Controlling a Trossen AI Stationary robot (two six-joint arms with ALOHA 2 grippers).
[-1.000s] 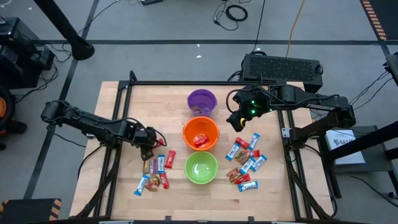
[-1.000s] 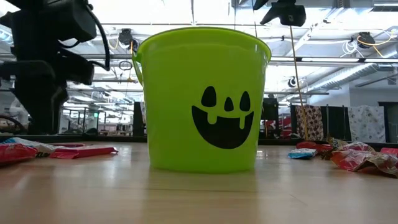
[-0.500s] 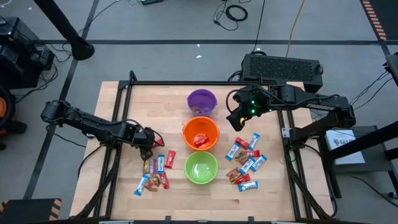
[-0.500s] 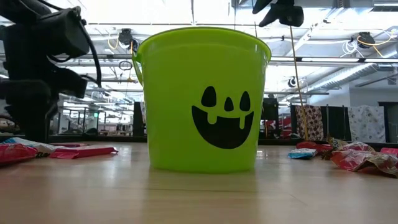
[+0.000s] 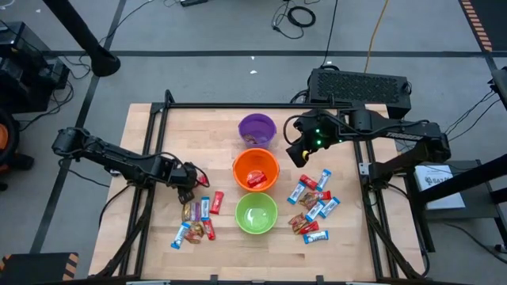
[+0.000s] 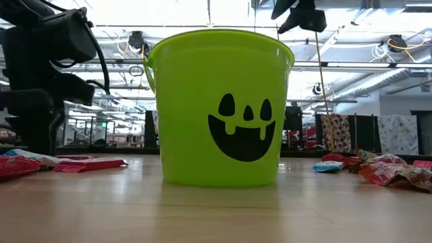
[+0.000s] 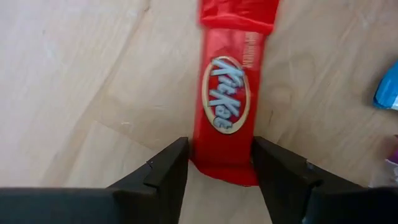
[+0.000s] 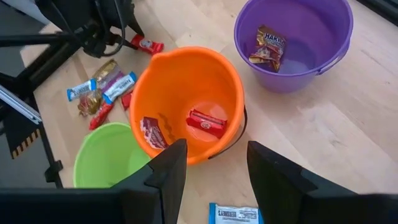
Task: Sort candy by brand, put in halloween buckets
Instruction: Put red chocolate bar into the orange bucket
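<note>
Inside, orange bucket [image 8: 186, 102] holds two red bars [image 8: 207, 122], purple bucket [image 8: 292, 43] one brown and gold packet; right tool [image 8: 211, 180] spread.

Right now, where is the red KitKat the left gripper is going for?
The red KitKat lies flat on the table between the left gripper fingers, left of the orange bucket.

The table [image 5: 158, 142] is pale, smooth wood. The green bucket [image 6: 219, 108] is shiny plastic. The red candy bar [image 7: 227, 93] has a glossy wrapper.
</note>
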